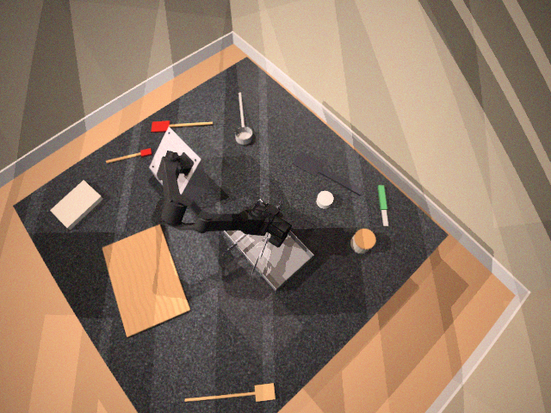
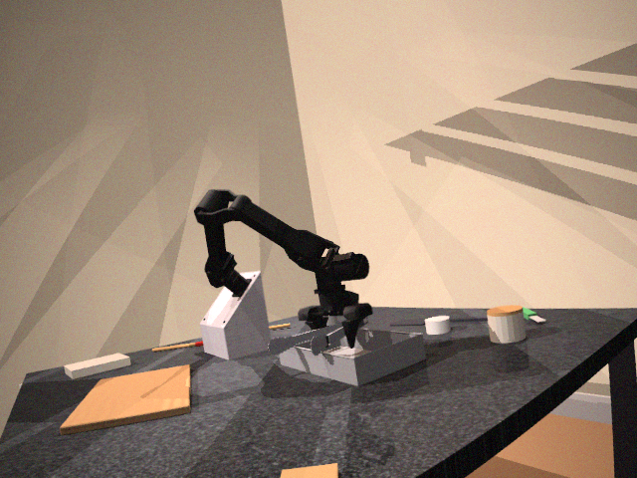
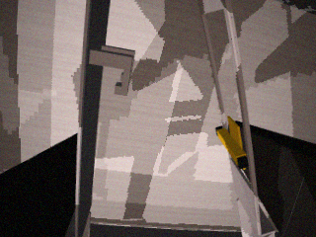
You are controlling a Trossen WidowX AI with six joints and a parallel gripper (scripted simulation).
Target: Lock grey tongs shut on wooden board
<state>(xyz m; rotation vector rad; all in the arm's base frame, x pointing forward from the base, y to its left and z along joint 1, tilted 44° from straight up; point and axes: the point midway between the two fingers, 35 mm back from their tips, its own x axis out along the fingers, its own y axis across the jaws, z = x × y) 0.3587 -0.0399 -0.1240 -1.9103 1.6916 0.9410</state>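
Note:
The grey tongs (image 1: 260, 257) (image 2: 319, 344) lie spread open across the roasting tin (image 1: 289, 268) (image 2: 390, 358). In the wrist view their left arm (image 3: 89, 173) carries a hooked bracket (image 3: 113, 58), and a small yellow piece (image 3: 231, 143) with dark ends sits by the right arm (image 3: 240, 79). My gripper (image 1: 269, 222) (image 2: 334, 335) (image 3: 159, 134) is low over the tin, open, with both tong arms between its fingers. The fingertips are close to the outer sides of the arms; contact cannot be told. The hinge is not clearly seen. The wooden board (image 1: 142, 284) (image 2: 138, 395) lies left of the tin.
A white cylinder (image 1: 325, 199) (image 2: 437, 325) and an orange-topped jar (image 1: 364, 240) (image 2: 506, 327) stand right of the tin. A cream block (image 1: 76, 204) (image 2: 98, 364) lies beyond the board. A ladle (image 1: 243, 135), a green-handled tool (image 1: 382, 197) and a wooden turner (image 1: 264, 391) lie farther off.

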